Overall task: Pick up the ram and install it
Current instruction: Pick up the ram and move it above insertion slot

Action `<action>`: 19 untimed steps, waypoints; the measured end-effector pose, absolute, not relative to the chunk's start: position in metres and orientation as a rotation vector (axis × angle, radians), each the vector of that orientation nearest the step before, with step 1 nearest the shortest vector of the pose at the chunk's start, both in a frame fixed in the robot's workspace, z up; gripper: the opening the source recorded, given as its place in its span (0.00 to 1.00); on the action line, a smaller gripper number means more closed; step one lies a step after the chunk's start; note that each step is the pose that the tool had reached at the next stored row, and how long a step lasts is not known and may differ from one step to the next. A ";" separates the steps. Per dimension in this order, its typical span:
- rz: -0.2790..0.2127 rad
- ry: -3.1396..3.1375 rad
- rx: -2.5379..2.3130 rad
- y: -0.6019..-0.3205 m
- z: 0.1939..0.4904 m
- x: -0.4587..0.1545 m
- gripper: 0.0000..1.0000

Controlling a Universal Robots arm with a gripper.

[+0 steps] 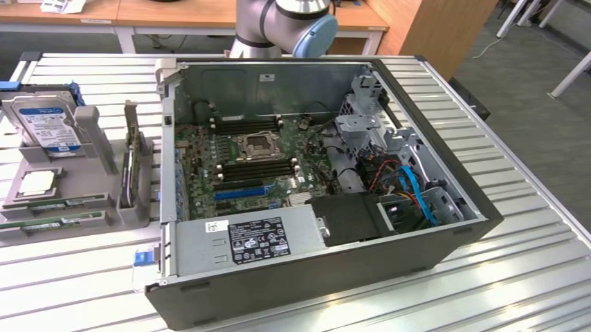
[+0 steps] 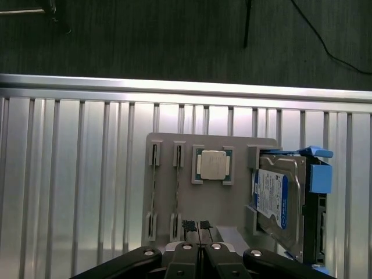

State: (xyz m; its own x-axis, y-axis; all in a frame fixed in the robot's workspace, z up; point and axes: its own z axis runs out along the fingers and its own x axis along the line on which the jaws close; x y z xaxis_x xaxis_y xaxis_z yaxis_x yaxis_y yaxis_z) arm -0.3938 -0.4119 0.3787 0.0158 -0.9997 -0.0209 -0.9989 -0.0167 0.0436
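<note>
My gripper (image 2: 196, 225) is clenched, its two black fingertips (image 2: 189, 224) pressed together with nothing between them, above the near edge of the grey holder tray (image 2: 232, 218) that sits on the slatted metal table (image 2: 70, 192). Both sticks lie on edge in their own clipped slots of that tray: one ram stick (image 2: 152, 192) towards the tray's outer side, the other ram stick (image 2: 176, 192) just beside the square silver processor (image 2: 212, 165). I seem closest to the end clips of the second one (how far above it I cannot tell). Past the processor, a hard drive (image 2: 278, 197) in a blue bracket leans in the tray's upright cradle. In the exterior view the same tray (image 1: 102, 225) lies on the exterior view's left of the open computer case (image 1: 369, 277), close beside it, with the two green sticks (image 1: 65, 203) (image 1: 51, 223) flat along its front and the processor (image 1: 37, 182) behind them. Inside the case the motherboard (image 1: 207, 149) faces up, with black memory slots (image 1: 259, 169) next to its socket and a blue expansion slot (image 1: 242, 188) below. My arm (image 1: 286, 24) rises behind the case.
</note>
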 end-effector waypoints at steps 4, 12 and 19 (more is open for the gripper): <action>-0.071 -2.191 2.227 -0.412 0.379 -0.392 0.10; -0.071 -2.191 2.227 -0.412 0.379 -0.392 0.16; -0.071 -2.191 2.227 -0.412 0.379 -0.392 0.24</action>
